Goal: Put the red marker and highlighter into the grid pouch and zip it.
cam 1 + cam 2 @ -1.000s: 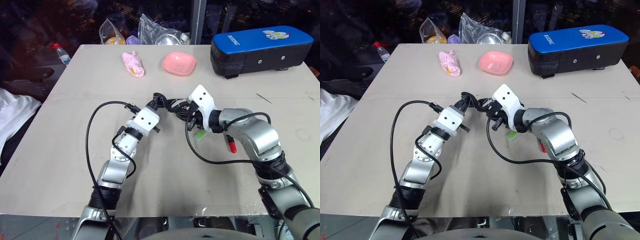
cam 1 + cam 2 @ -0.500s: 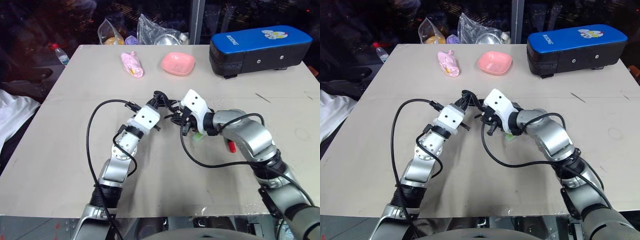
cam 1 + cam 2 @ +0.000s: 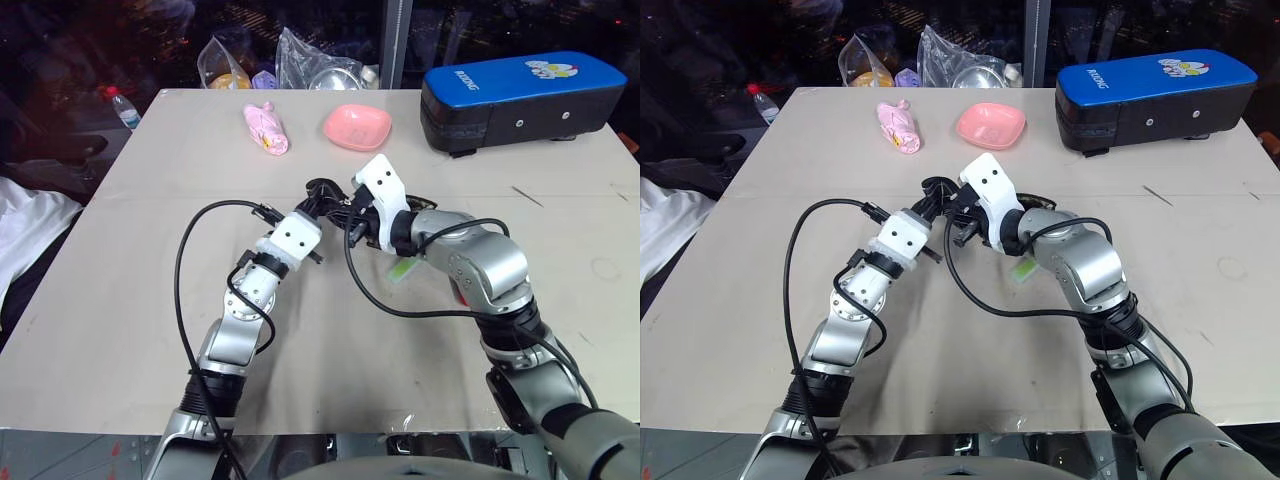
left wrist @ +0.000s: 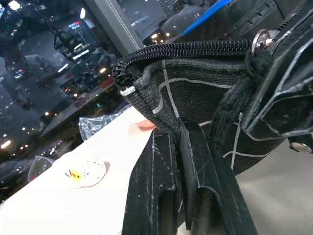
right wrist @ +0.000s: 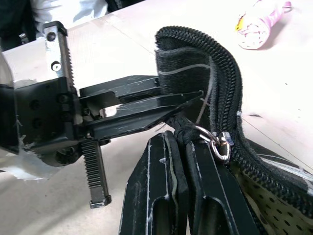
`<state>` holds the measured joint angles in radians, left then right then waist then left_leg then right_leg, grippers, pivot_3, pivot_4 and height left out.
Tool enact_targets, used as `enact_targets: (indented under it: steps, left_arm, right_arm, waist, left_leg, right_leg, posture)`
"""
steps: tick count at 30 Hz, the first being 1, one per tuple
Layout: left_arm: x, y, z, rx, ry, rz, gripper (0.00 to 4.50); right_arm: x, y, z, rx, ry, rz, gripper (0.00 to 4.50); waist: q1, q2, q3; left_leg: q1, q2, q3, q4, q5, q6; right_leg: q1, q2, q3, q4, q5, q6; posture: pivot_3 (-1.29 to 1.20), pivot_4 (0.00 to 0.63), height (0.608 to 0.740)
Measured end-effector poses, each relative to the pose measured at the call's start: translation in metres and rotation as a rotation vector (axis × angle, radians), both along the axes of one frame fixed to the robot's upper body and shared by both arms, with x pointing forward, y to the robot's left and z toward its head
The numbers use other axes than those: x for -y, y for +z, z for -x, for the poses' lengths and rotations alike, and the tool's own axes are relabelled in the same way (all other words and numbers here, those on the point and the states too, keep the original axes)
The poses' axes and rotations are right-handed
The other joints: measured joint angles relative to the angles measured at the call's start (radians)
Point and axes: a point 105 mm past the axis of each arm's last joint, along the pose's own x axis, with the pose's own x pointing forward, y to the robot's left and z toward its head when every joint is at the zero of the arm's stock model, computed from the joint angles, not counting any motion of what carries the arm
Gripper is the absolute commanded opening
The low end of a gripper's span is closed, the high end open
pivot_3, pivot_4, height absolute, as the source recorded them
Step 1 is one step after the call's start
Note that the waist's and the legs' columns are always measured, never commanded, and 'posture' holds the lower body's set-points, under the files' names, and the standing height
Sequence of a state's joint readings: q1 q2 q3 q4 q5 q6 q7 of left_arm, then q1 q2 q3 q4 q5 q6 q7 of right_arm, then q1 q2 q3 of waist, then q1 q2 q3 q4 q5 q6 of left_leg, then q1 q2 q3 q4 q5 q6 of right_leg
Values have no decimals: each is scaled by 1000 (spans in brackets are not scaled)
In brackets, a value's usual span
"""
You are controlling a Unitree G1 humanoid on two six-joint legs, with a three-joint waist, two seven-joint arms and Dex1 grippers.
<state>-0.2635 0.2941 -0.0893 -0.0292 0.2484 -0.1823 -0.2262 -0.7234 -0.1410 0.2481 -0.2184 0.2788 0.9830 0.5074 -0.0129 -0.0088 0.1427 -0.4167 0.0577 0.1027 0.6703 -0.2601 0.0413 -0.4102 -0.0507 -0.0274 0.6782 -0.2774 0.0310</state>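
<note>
Counted on the table (image 3: 130,300): one grid pouch (image 4: 195,93), pinched between two grippers, left (image 4: 178,142) and right (image 5: 182,142); one highlighter (image 3: 402,270) and one red marker (image 3: 462,293) just beside the pouch; one pink bowl (image 3: 357,126), one pink wrapped bundle (image 3: 266,128) and one blue-and-black case (image 3: 520,100) beyond the pouch; two plastic bags (image 3: 312,62) at the far edge; one bottle (image 3: 121,107) off the far left corner.

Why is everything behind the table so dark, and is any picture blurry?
Left eye view: the pale tabletop is evenly lit, the surroundings black. Left wrist view: blurred lights glow behind the sharp black grid-lined fabric pouch. Right wrist view: the pink wrapped thing looks soft.
</note>
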Motion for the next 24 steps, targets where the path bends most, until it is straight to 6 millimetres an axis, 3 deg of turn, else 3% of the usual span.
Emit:
enact_targets:
  steps: [10,15,20,24]
  left_arm:
    - [13,-8,6,-23,-71,-32,0]
    - [14,-13,9,-39,-88,-31,0]
    - [17,-13,11,-38,-112,-36,0]
    - [24,-15,14,-42,-141,-40,0]
  right_arm:
    - [6,-3,-2,17,-5,37,61]
    - [5,8,1,93,40,-1,61]
    - [15,1,3,115,54,23,61]
    - [28,-11,1,105,41,88,1328]
  waist:
    - [-1,0,0]
    - [-1,0,0]
    - [2,0,0]
    - [1,0,0]
  left_leg:
    - [0,0,0,0,0,0]
    - [0,0,0,0,0,0]
    - [0,0,0,0,-1,1]
    - [0,0,0,0,-1,1]
  right_leg:
    - [0,0,0,0,0,0]
    - [0,0,0,0,0,0]
    - [0,0,0,0,0,0]
    - [0,0,0,0,0,0]
  posture:
    - [0,150,737]
    - [0,150,737]
    - [0,150,737]
    - [0,150,737]
